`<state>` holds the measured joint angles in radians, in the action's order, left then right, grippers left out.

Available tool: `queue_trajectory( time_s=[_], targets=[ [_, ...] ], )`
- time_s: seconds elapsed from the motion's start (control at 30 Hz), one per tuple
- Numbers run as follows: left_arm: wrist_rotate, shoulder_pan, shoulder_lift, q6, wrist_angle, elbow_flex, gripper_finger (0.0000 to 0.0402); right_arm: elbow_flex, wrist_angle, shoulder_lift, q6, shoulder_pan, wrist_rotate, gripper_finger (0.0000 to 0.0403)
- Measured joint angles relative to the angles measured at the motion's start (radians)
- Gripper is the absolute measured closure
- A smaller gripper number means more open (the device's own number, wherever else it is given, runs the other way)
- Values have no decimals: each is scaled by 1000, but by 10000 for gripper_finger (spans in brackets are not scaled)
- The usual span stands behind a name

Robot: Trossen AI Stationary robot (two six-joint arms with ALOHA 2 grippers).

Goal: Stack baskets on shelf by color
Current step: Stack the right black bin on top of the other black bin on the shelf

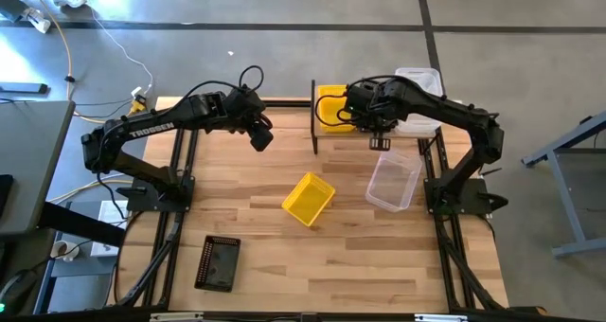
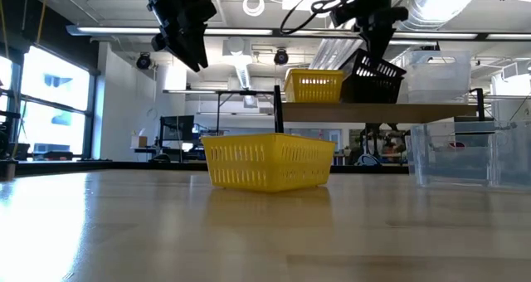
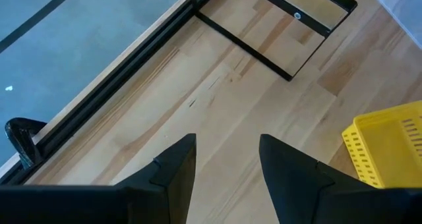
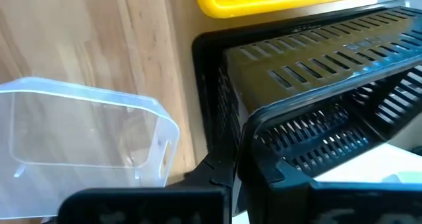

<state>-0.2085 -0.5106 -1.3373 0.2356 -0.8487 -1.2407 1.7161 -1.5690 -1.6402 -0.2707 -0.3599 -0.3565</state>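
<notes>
My right gripper (image 1: 379,137) is above the shelf (image 2: 332,112), shut on a tilted black basket (image 2: 375,76). In the right wrist view that basket (image 4: 330,112) seems to dip into a second black basket (image 4: 217,59) standing on the shelf. A yellow basket (image 1: 331,107) and a clear basket (image 2: 440,79) stand on the shelf on either side. On the table lie another yellow basket (image 1: 308,199), a clear basket (image 1: 393,180) and a black basket (image 1: 218,262). My left gripper (image 1: 260,137) hangs open and empty left of the shelf. My right gripper comes from above, pointing down, and pinches the black basket by its upper rim (image 4: 260,158), apparently one finger inside and one outside. The basket hangs tilted below the fingers, its lower end down over the other black basket; whether they touch I cannot tell.
The shelf's black frame post (image 1: 313,118) stands between the two grippers. Bare tabletop (image 1: 379,265) lies near the front edge. Beyond the table the low view shows a room with desks and windows.
</notes>
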Motion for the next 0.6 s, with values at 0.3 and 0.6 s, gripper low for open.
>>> queue_trajectory(
  time_s=[0.3, 0.6],
  targets=[
    [8, 1, 0, 12, 0, 0, 245, 0, -4, 0, 9, -25, -38, 379],
    [24, 1, 0, 23, 0, 0, 245, 0, -3, 0, -23, -32, -81, 310]
  ],
)
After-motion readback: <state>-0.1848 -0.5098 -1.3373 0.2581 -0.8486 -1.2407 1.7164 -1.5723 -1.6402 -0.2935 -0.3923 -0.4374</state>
